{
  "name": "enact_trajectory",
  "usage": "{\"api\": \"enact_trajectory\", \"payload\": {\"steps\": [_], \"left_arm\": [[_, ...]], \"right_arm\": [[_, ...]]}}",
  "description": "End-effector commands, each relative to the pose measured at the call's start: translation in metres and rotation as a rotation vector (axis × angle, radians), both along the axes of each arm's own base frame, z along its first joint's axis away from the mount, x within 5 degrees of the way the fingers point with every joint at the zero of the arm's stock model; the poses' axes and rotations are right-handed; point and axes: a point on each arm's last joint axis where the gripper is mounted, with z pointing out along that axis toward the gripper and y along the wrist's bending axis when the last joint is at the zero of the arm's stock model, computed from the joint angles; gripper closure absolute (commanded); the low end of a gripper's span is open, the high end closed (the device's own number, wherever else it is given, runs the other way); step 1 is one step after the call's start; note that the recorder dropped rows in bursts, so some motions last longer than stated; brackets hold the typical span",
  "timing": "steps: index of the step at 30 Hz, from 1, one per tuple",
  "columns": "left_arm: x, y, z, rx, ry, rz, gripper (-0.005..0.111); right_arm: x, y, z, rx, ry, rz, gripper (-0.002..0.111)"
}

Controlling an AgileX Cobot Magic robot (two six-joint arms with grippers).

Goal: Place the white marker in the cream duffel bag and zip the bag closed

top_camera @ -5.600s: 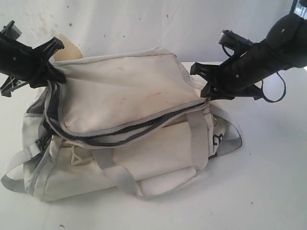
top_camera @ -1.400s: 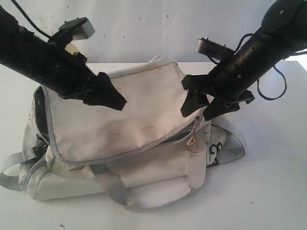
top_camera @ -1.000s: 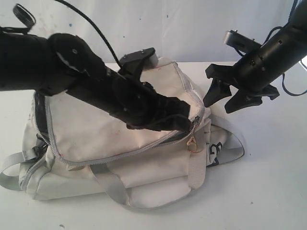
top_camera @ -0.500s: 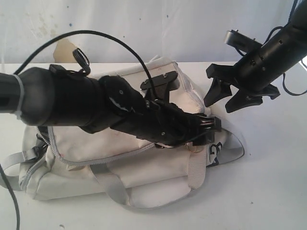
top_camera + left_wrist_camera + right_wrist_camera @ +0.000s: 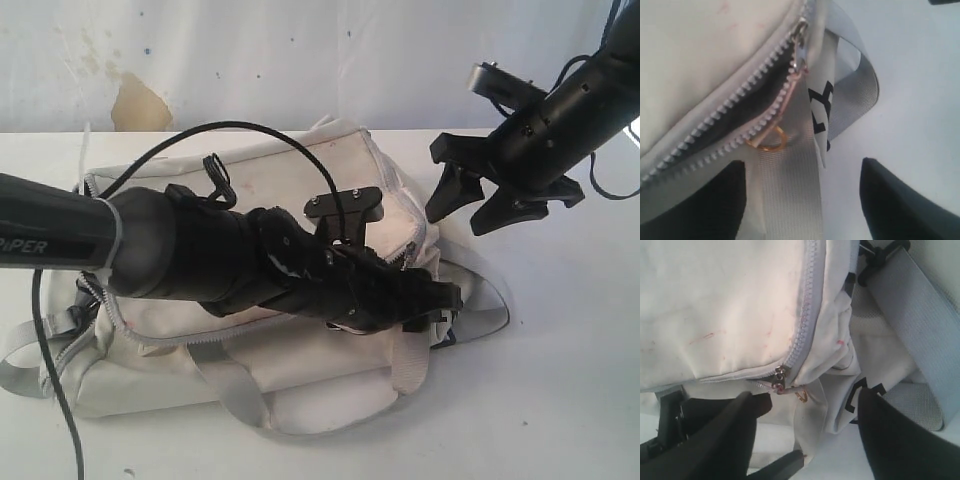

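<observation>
The cream duffel bag [image 5: 300, 170] lies on the white table, its top zipper still open along the front, with the slider at the right end. In the left wrist view, dark lining [image 5: 765, 95] shows in the opening, and a gold ring pull [image 5: 771, 142] hangs below the slider [image 5: 799, 35]. My left gripper [image 5: 445, 303] reaches across the bag to that end. It is open [image 5: 805, 200], its fingers either side of the webbing strap just short of the ring. My right gripper [image 5: 455, 222] hangs open [image 5: 805, 440] above the same end, holding nothing. The white marker is out of view.
A grey webbing strap [image 5: 490, 300] loops out at the bag's right end, and a handle strap [image 5: 235, 390] lies in front. The left arm's cable [image 5: 250, 130] arcs over the bag. A stained wall [image 5: 140, 105] stands behind the table.
My left arm has swung from the bag's left side across its top and down to the zipper pull at the right end. My right gripper pulled back earlier and has since stayed put.
</observation>
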Motion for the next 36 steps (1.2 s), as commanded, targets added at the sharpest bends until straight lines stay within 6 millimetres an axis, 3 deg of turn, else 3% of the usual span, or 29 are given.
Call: {"api": "enact_trajectory", "payload": {"steps": [1, 18, 23, 31, 36], "left_arm": [[0.006, 0.001, -0.002, 0.002, -0.052, 0.041, 0.037], [0.005, -0.002, -0.016, -0.013, 0.044, 0.097, 0.037], [0.014, -0.007, -0.019, -0.02, 0.022, 0.113, 0.037], [0.025, -0.019, -0.004, -0.044, -0.024, 0.054, 0.056], [0.037, -0.009, -0.005, -0.044, -0.014, 0.085, 0.055]], "right_arm": [[0.002, -0.008, 0.004, 0.001, -0.012, -0.036, 0.053], [0.006, -0.012, 0.005, 0.006, -0.035, -0.084, 0.053], [0.006, -0.012, 0.005, 0.006, -0.037, -0.086, 0.053], [0.005, -0.012, 0.005, 0.004, -0.032, -0.082, 0.053], [0.005, -0.012, 0.005, 0.004, -0.032, -0.082, 0.053]]}}
